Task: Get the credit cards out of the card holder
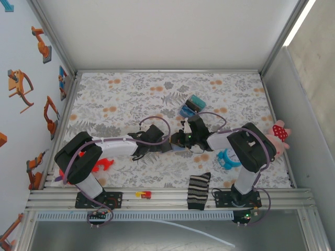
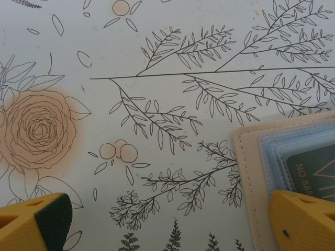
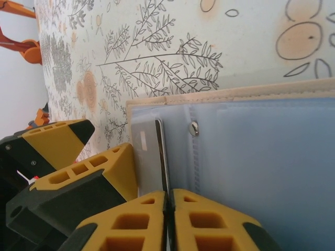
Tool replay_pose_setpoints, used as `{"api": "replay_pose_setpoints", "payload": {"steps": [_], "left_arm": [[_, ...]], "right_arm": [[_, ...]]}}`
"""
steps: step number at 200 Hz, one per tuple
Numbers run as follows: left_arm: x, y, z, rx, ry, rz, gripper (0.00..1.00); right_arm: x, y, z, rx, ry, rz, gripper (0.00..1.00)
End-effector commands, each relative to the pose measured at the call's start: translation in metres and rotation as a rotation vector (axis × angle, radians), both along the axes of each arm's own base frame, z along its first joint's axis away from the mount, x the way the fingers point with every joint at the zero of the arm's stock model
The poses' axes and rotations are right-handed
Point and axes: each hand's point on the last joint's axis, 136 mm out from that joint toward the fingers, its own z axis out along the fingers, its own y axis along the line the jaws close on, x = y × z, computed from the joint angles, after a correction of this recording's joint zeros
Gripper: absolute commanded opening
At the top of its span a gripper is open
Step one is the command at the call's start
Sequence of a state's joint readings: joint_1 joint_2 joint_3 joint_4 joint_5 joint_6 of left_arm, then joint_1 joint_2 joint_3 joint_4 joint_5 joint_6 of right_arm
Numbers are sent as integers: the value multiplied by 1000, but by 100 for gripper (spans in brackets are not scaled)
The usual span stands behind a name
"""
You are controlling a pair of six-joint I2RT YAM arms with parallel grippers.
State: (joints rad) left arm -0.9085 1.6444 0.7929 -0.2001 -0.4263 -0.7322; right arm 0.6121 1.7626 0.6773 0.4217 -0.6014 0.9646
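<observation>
The card holder (image 3: 261,157) lies open on the flowered tablecloth, light blue inner side up, with a tan stitched rim (image 2: 250,172). A thin grey credit card (image 3: 146,157) stands out of its left pocket, and my right gripper (image 3: 168,201) is shut on that card's edge. A dark green card (image 2: 314,170) sits in a blue pocket. My left gripper (image 2: 167,227) is open wide, with one yellow fingertip (image 2: 306,222) over the holder's corner and the other fingertip (image 2: 36,222) over bare cloth. In the top view, the left gripper (image 1: 168,142) and the right gripper (image 1: 184,138) meet mid-table.
A blue, teal and black block (image 1: 191,105) lies just behind the grippers. A striped sock (image 1: 199,191) hangs over the near edge, a cyan ring-shaped object (image 1: 227,159) lies by the right arm, a pink plush toy (image 1: 280,134) at the right wall, and a red object (image 1: 102,166) near the left arm.
</observation>
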Motion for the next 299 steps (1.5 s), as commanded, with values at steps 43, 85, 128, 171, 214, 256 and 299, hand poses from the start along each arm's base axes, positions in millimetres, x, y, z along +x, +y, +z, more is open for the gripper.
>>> {"api": "replay_pose_setpoints", "payload": {"steps": [43,85,128,171,214,256,299], "left_arm": [[-11,7,-14,51,64,-5,97],[-11,7,-13,57,65,-9,97],[-11,7,-13,67,73,-5,97],[-11,10,-14,83,78,1,97],[-13,14,-15,101,82,5,97],[-13,16,-18,108,85,9,97],[-14,17,-19,115,90,8,97]], "right_arm": [[-8,17,-2,101,32,60,13],[-9,19,3,125,20,71,11],[-11,20,15,149,-1,88,11],[-10,13,8,132,8,63,6],[-6,9,10,134,1,46,6],[-6,4,10,131,-2,34,6],[-4,-5,8,122,0,9,6]]}}
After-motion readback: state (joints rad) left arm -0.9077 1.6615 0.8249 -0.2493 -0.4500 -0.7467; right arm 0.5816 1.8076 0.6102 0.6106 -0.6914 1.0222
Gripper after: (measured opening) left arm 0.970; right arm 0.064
